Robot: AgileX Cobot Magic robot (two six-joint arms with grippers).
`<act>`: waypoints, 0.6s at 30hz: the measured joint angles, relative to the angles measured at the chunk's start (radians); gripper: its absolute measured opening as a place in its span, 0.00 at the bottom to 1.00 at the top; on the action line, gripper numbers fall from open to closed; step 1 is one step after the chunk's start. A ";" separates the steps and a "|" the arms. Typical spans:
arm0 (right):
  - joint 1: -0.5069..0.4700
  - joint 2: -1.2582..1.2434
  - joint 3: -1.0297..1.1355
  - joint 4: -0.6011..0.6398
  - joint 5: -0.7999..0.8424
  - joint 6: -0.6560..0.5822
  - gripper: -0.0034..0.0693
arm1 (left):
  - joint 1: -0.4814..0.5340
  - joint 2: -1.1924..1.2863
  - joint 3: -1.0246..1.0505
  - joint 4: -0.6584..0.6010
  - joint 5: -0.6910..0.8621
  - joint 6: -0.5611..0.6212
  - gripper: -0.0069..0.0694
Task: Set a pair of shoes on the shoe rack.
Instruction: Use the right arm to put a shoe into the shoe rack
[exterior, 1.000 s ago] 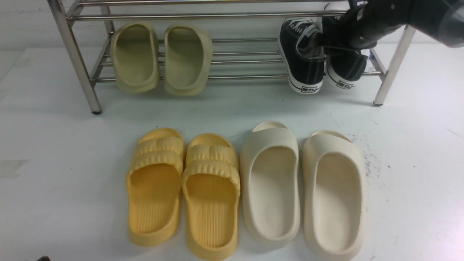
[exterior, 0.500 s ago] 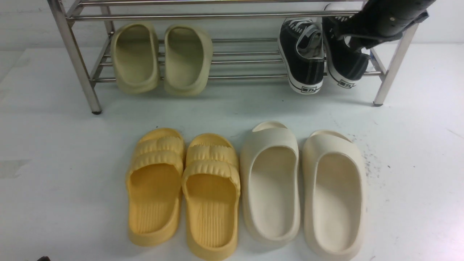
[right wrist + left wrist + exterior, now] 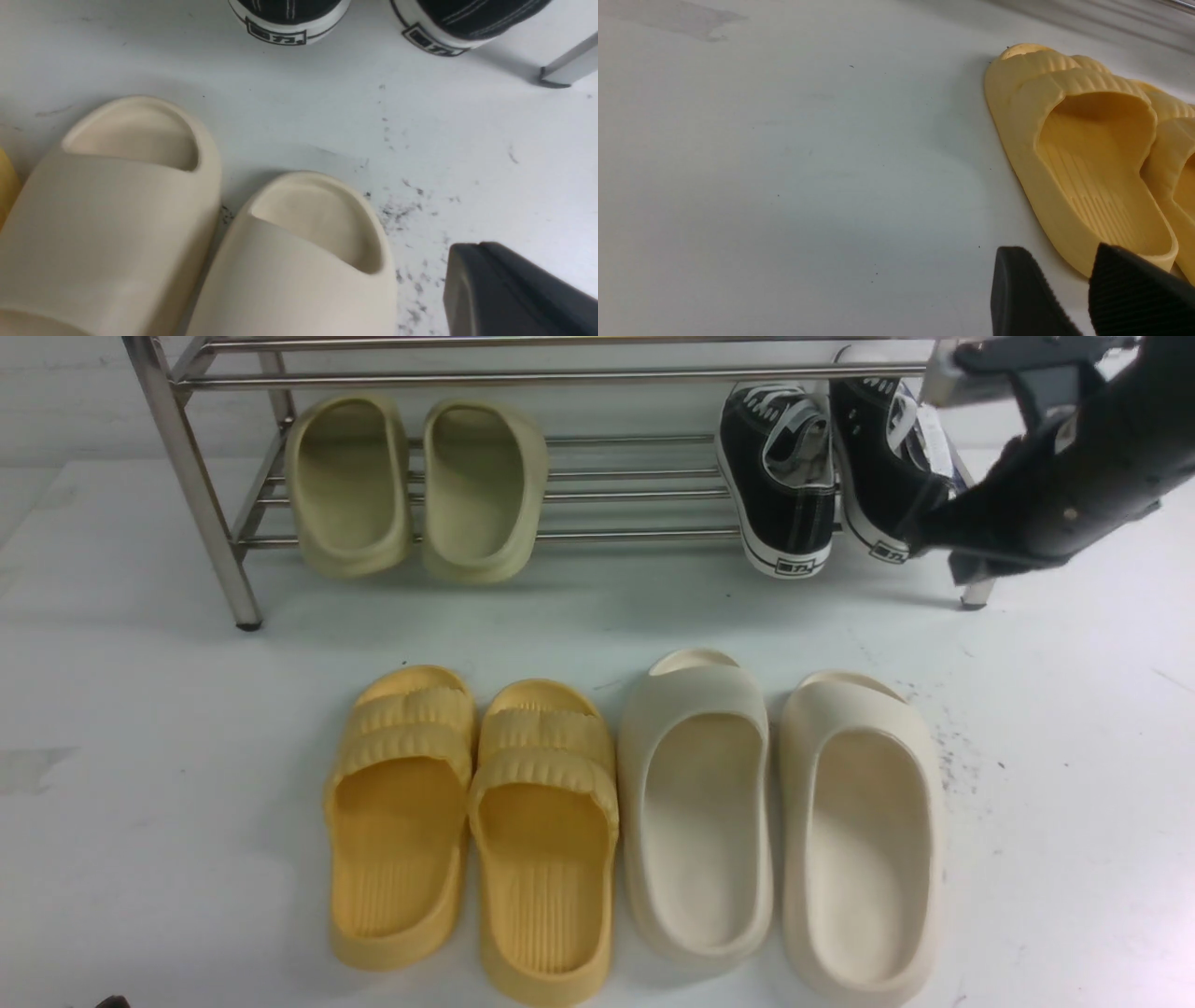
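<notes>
From the front, the rack [image 3: 560, 378] runs across the top, and both sneakers [image 3: 782, 495] sit on its lower tier at the right end, toes pointing away. They are side by side, and their white labelled heels hang over the front bar. A pair of green slides [image 3: 411, 485] rests on the same tier towards the left. On the floor [image 3: 140, 756] in front, the yellow slippers [image 3: 471, 831] lie just beside the cream slides [image 3: 780, 821], all with heels towards the camera. The right arm reaches in from the upper right and crosses in front of the rack's right leg. The right gripper [image 3: 924, 537] shows as one dark tip that overlaps the heel of the right-hand sneaker in this view, and whether they touch cannot be told from here. The left wrist view shows the left gripper [image 3: 1069, 294] low over the floor [image 3: 784, 163]. Its two ribbed black fingers [image 3: 1017, 298] stand apart with nothing between them, near the heel of a yellow slipper [image 3: 1087, 154]. In the right wrist view, the right gripper [image 3: 467, 280] is pressed together into a single dark block and holds nothing. It hangs over the speckled floor [image 3: 467, 154] just beside the toe of one cream slide [image 3: 299, 261]. The sneakers' heels [image 3: 280, 18] show farther off, clear of the gripper, with the foot of a rack [image 3: 570, 65] leg next to them.
</notes>
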 joint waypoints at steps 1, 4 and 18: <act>0.000 0.019 0.016 0.010 -0.038 0.003 0.06 | 0.000 0.000 0.000 0.000 0.000 0.000 0.40; 0.000 0.091 0.032 0.035 -0.145 0.005 0.06 | 0.000 0.000 0.000 0.000 0.000 0.000 0.40; -0.003 0.198 0.033 0.024 -0.429 0.008 0.07 | 0.000 0.000 0.000 0.000 0.000 0.000 0.40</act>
